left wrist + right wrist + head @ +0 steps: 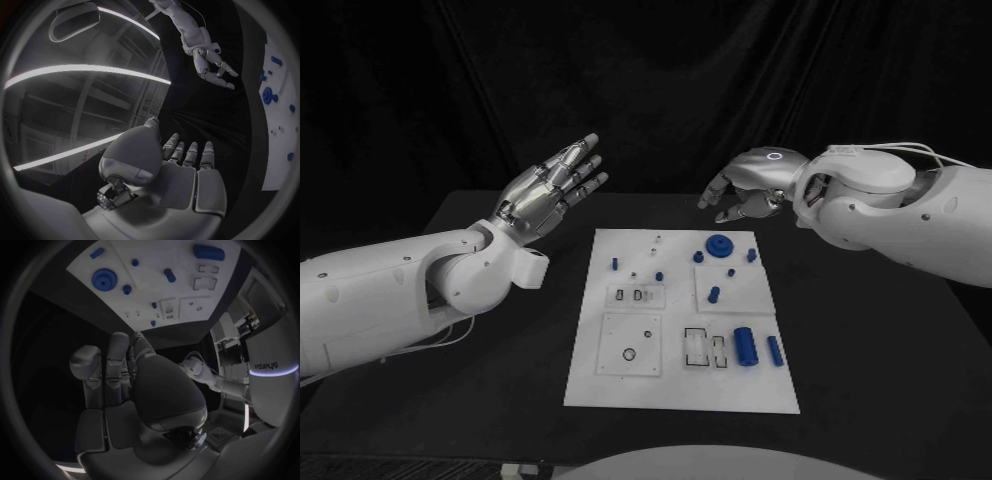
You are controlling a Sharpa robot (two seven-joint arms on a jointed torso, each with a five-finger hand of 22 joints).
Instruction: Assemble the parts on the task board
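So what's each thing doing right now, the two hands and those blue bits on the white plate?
Left hand: raised beside the board, fingers straight and apart, holding nothing.
Right hand: above the board's far edge, fingers curled, holding nothing.
Task board: flat on the table.
Blue parts: lying on the board, untouched.

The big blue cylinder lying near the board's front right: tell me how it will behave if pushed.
The blue cylinder lies on its side on the white task board, so a sideways push would likely roll it. It looks rigid and smooth, possibly slippery. It probably won't tip.
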